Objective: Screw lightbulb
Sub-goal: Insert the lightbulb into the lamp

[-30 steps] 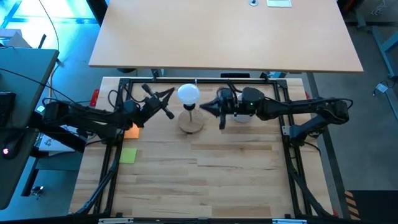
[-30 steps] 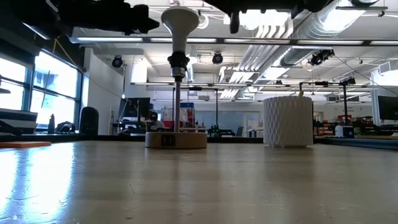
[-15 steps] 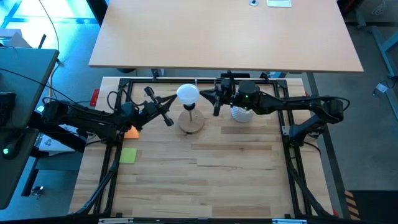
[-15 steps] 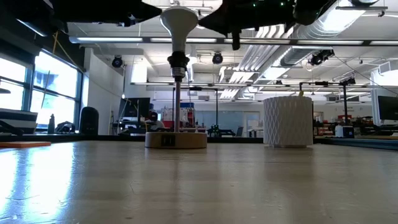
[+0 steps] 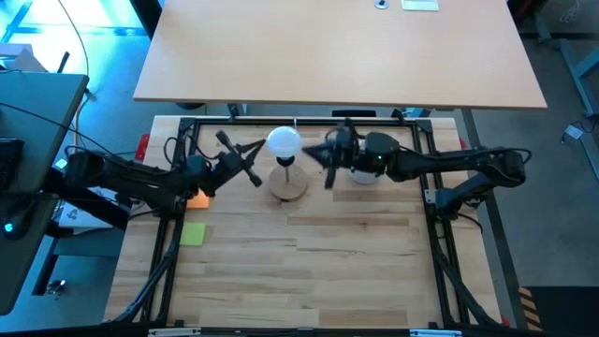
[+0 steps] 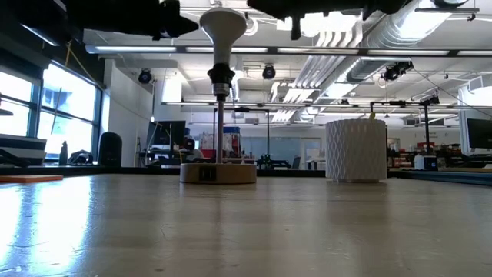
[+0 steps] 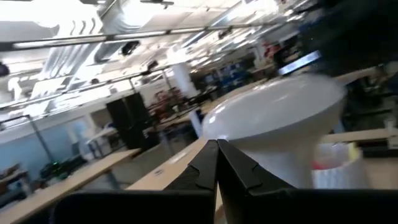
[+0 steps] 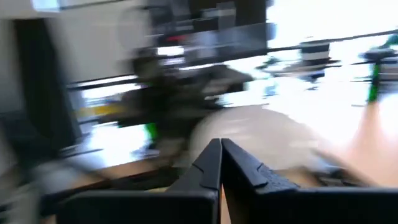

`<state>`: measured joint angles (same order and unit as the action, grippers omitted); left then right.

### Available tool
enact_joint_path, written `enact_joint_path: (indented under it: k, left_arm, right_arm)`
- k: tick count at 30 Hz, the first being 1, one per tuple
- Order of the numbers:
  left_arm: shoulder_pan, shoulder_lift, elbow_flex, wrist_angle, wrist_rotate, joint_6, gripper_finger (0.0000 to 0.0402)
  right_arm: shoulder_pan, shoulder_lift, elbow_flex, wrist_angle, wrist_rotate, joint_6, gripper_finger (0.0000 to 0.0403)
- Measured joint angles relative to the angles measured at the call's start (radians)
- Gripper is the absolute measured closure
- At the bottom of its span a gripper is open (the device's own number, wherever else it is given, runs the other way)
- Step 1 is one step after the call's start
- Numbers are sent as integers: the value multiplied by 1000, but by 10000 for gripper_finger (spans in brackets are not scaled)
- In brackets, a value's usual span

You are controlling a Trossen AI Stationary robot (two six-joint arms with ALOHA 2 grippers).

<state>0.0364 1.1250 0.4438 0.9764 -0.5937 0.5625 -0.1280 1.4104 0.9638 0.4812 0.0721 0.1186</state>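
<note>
Presently: lightbulb (image 5: 284, 141), globe uppermost, seated on the post of the round wooden base (image 5: 288, 183). Left gripper (image 5: 245, 158) just left of the globe, fingers shut, empty. Right gripper (image 5: 325, 163) just right of it, likewise shut, empty.

Bulb on post, frame's upper centre

The lightbulb (image 5: 284, 142) tops the base (image 5: 288, 184); cup (image 5: 363, 172) right of it, left tool (image 5: 245, 159) left, right tool (image 5: 318, 160) between bulb and cup.
</note>
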Motion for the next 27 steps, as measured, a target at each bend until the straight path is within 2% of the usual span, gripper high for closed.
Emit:
enact_joint_path:
  k: [1, 3, 9, 13, 18, 21, 24, 27]
  left_arm:
    - [-20, 0, 0, 2, -1, 1, 402]
    - [-58, 1, 0, 4, -3, -5, 402]
    - [-108, 1, 1, 22, 6, -37, 402]
    - [-72, 1, 1, 16, 12, -59, 401]
    - [2, 1, 1, -4, 40, -117, 401]
    - [36, 1, 1, -54, 38, -153, 402]
    - [36, 1, 1, -71, -51, -140, 401]
    - [-4, -7, 1, -49, -77, -91, 401]
  right_arm:
    - [-6, -1, 0, -4, 52, -8, 402]
    - [-29, -1, 0, -13, 74, -21, 402]
    - [-96, 22, 0, -31, -43, 39, 402]
    - [-100, 26, 0, -26, -94, 41, 402]
    - [-46, 28, 0, 8, -200, 12, 402]
    - [-5, 28, 1, 3, -208, -29, 402]
    - [18, 23, 1, -6, -149, -68, 402]
    - [12, 7, 1, -28, 32, -71, 402]
